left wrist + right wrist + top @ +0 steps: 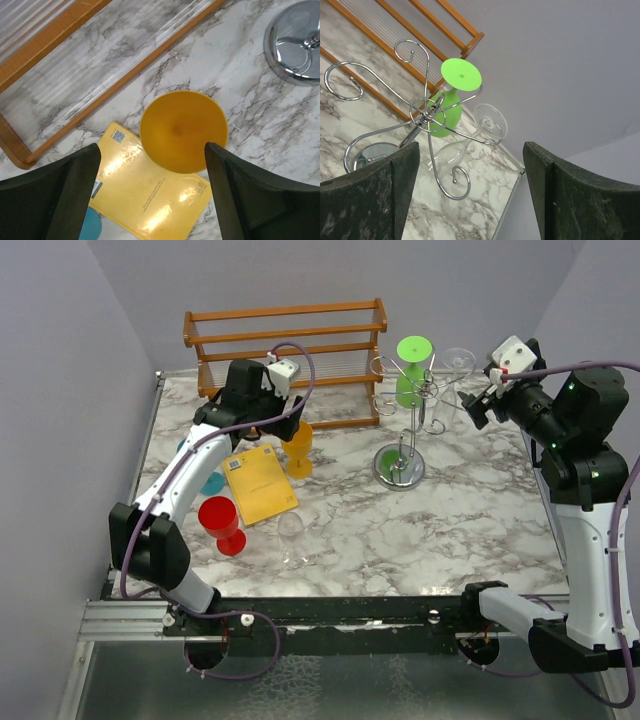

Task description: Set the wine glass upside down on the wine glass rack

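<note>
The silver wire rack (405,425) stands on its round disc base (399,466) at the back right. A green glass (412,365) and a clear glass (455,368) hang upside down from its arms, as the right wrist view shows for the green (461,75) and the clear one (490,120). An orange wine glass (298,448) stands upright left of the rack. My left gripper (283,423) is open above it, and the glass (182,131) lies beyond the fingertips. My right gripper (478,405) is open and empty just right of the rack (427,114).
A brown wooden shelf rack (285,350) stands along the back. A yellow envelope (258,483), a red glass (222,525), a clear upright glass (291,535) and a teal object (210,481) are at the front left. The rack base (290,30) shows in the left wrist view.
</note>
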You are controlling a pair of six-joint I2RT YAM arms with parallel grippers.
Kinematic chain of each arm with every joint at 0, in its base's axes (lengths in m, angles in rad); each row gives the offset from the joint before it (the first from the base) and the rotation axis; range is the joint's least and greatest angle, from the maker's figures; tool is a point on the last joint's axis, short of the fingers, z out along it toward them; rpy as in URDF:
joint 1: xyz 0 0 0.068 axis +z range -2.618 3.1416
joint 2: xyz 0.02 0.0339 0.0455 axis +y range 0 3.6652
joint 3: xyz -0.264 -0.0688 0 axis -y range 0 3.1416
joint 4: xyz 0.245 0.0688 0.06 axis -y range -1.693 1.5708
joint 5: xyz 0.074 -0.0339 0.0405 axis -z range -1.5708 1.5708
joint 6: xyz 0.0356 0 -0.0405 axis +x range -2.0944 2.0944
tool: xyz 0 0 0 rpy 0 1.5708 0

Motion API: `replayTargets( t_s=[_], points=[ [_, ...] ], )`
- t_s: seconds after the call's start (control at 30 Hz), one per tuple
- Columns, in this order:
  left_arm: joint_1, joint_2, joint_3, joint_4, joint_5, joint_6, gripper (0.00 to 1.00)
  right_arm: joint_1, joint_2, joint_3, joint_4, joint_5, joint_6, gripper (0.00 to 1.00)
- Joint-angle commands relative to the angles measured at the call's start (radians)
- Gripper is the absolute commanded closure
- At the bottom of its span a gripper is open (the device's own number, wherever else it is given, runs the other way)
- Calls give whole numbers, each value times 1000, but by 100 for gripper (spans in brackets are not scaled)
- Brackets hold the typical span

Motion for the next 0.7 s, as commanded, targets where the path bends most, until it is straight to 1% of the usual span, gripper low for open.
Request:
replayTargets(
  t_s=[0.0,0.13,0.2,0.4,0.43,0.57,0.6,0.67],
  points=[
    [2,70,57,-37,-40,75,15,4,-28,-11,24,-12,49,17],
    [2,151,90,-82,-21,107,24,4,-34,-24,26,-6,47,17],
    [3,195,103,-100,-15,119,32,4,-34,-36,33,-1,41,17],
    [2,239,121,-117,18,131,61,4,-36,-72,51,3,37,17],
    [3,241,121,-117,26,133,69,4,-36,-75,51,2,37,17],
    [3,242,130,-123,62,142,92,4,-35,-85,55,16,32,17],
    [2,240,134,-125,73,142,96,4,-35,-88,59,25,31,17],
    [3,228,139,-124,102,140,100,5,-36,-97,68,47,27,16]
  ],
)
